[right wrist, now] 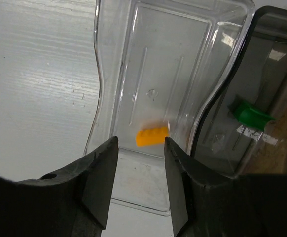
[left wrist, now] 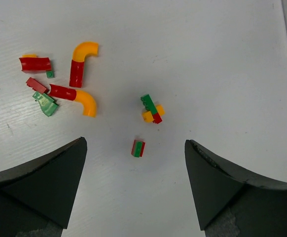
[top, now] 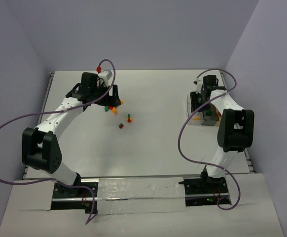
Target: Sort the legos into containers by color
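Several legos lie loose on the white table: a cluster of red and orange curved pieces (left wrist: 79, 74) with green bits (left wrist: 46, 102), a green-red-orange clump (left wrist: 152, 109), and a small red-green brick (left wrist: 138, 148). My left gripper (left wrist: 135, 143) hangs open above that small brick, with a finger on either side and apart from it. In the top view the left gripper (top: 110, 98) is over the pile (top: 112, 109). My right gripper (right wrist: 141, 140) is open over a clear bin of the containers (right wrist: 114, 59), and a blurred orange brick (right wrist: 152, 136) sits just past its tips. The adjacent bin holds a green piece (right wrist: 252, 116).
The containers (top: 202, 117) stand at the table's right side under the right gripper (top: 201, 101). Purple cables (top: 183, 143) loop off both arms. Grey walls close in the table at the back and sides.
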Controlling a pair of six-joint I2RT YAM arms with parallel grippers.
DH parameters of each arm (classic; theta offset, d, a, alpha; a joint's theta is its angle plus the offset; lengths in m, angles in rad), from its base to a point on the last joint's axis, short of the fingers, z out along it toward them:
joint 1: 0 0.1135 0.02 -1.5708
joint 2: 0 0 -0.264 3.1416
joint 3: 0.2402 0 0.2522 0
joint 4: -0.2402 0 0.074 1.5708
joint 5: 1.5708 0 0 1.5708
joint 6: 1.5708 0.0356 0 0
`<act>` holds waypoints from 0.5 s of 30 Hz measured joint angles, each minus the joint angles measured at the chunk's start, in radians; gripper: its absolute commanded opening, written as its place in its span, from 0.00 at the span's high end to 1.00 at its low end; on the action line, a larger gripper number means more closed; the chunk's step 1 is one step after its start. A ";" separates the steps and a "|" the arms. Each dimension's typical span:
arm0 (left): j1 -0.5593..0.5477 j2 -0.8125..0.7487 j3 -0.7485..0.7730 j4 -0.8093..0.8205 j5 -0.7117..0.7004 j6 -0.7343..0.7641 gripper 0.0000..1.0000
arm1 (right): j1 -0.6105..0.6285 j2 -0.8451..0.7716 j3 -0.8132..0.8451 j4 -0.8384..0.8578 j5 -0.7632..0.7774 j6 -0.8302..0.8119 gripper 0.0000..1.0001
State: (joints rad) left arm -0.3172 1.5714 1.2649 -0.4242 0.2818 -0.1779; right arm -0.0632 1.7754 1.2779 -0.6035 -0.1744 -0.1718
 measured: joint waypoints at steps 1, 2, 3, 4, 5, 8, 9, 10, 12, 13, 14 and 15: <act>0.000 0.001 0.000 -0.005 0.000 0.010 0.13 | 0.002 0.001 0.004 -0.003 0.001 0.001 0.44; 0.000 0.002 0.000 -0.009 0.000 0.020 0.13 | 0.004 0.001 0.009 -0.006 0.001 0.002 0.44; 0.000 0.003 -0.002 -0.013 0.001 0.031 0.14 | 0.005 0.001 0.017 -0.009 0.001 0.004 0.44; 0.000 0.004 -0.003 -0.016 0.001 0.043 0.17 | 0.007 0.000 0.026 -0.012 0.001 0.007 0.45; 0.000 0.005 -0.008 -0.017 0.003 0.056 0.20 | 0.010 -0.001 0.035 -0.015 0.001 0.007 0.46; 0.000 0.005 -0.034 -0.024 0.008 0.084 0.27 | 0.036 -0.018 0.063 -0.025 -0.009 0.017 0.46; 0.000 0.007 -0.042 -0.028 0.009 0.089 0.31 | 0.052 -0.030 0.072 -0.028 -0.014 0.023 0.46; -0.001 0.009 -0.047 -0.031 0.009 0.093 0.34 | 0.070 -0.042 0.080 -0.030 -0.022 0.027 0.46; -0.003 0.016 -0.054 -0.036 0.011 0.103 0.39 | 0.117 -0.065 0.105 -0.034 -0.045 0.041 0.47; -0.004 0.018 -0.059 -0.036 0.013 0.112 0.39 | 0.137 -0.074 0.116 -0.034 -0.058 0.047 0.47; -0.007 0.018 -0.066 -0.036 0.018 0.122 0.40 | 0.162 -0.083 0.124 -0.031 -0.073 0.052 0.48; -0.010 0.018 -0.073 -0.037 0.025 0.140 0.43 | 0.185 -0.091 0.129 -0.026 -0.088 0.056 0.48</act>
State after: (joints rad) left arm -0.3271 1.5898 1.1914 -0.4612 0.3069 -0.0376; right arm 0.1221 1.6846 1.4064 -0.6299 -0.2621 -0.1154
